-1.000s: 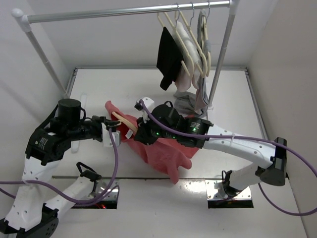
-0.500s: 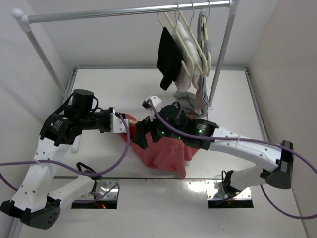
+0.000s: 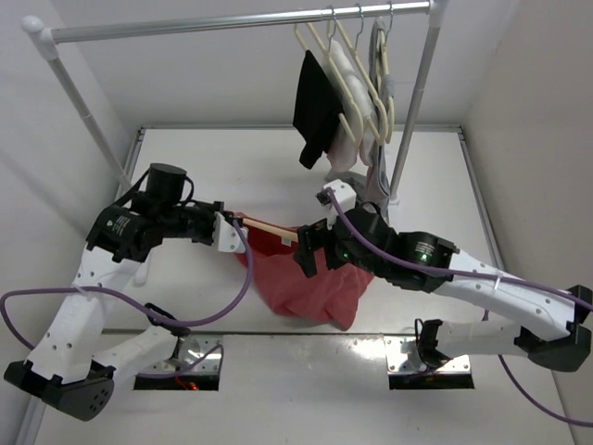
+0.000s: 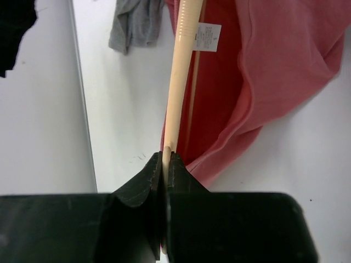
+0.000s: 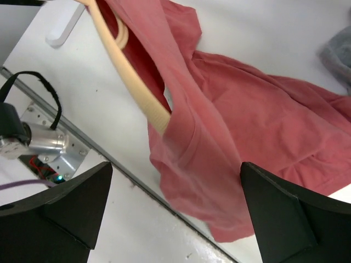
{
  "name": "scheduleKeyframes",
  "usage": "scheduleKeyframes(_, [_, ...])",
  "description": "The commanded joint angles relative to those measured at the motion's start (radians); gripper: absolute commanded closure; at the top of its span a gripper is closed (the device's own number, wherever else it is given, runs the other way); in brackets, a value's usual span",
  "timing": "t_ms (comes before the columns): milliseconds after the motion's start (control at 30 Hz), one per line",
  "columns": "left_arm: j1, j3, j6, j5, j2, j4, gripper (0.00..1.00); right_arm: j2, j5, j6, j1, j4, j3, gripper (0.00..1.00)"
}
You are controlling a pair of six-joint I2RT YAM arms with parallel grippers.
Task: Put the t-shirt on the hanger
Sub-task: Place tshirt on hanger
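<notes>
Salmon cloth hangs bunched off one end of the hanger [image 3: 269,225], and that is where the job now stands. The left gripper [image 3: 225,232] pinches the hanger's bare end, fingers narrowed tight onto the tan wood, as its wrist view shows [image 4: 166,164]. From that grip the hanger's [image 4: 176,82] long axis runs straight away from the left arm, across the table [image 3: 185,167] toward the right arm, and its far part disappears inside the shirt [image 3: 310,283].

The right gripper [image 3: 309,252] hovers just by that far end with its fingers spread wide, holding nothing. Seen from its wrist, the hanger [image 5: 131,82] comes in from the upper left and slips under the cloth almost between the open fingers [image 5: 174,181]. The shirt [image 5: 247,137] spreads from there down and to the right, most of it seemingly heaped on the table.

To my eye the shirt is only part way on. One side of the hanger is sleeved, while the rest of the cloth lies beyond the hidden tip. A white label [image 4: 207,37] beside the wood suggests the neck is near, though I cannot tell which opening the hanger enters.

The right arm is plainly nearer the loose cloth. I judge the next pull has to run along the hanger's length, back toward the left gripper.
</notes>
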Motion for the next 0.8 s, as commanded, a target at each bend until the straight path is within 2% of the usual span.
scheduleKeyframes(0, [-0.022,-0.003,0.059,0.012,-0.004,0.06,1.0,-0.057,-0.012,0.014,0.008,-0.012,-0.022,0.01])
scheduleKeyframes(100, [-0.033,-0.003,0.072,0.012,-0.004,0.06,1.0,-0.057,-0.083,-0.032,0.008,0.002,-0.024,0.01])
scheduleKeyframes(233, [-0.042,-0.003,0.143,0.012,-0.004,0.028,1.0,-0.008,-0.118,-0.131,0.021,-0.098,0.01,0.01])
scheduleKeyframes(400, [-0.064,-0.003,0.224,0.063,0.005,-0.038,1.0,0.122,-0.082,-0.225,0.021,-0.236,0.136,0.01])
scheduleKeyframes(567, [-0.098,0.016,0.212,0.072,0.025,-0.038,1.0,0.235,-0.031,-0.319,0.021,-0.217,0.249,0.02])
scheduleKeyframes(667, [-0.118,0.025,0.203,0.063,0.025,-0.038,1.0,0.294,-0.02,-0.329,0.021,-0.198,0.271,0.22])
scheduleKeyframes(700, [-0.118,0.025,0.203,0.063,0.025,-0.038,1.0,0.295,-0.011,-0.329,0.021,-0.182,0.271,0.36])
scheduleKeyframes(733, [-0.118,0.025,0.203,0.063,0.025,-0.038,1.0,0.305,-0.011,-0.329,0.021,-0.161,0.259,0.42])
scheduleKeyframes(767, [-0.118,0.025,0.192,0.054,0.025,-0.029,1.0,0.305,-0.022,-0.329,0.021,-0.149,0.245,0.52])
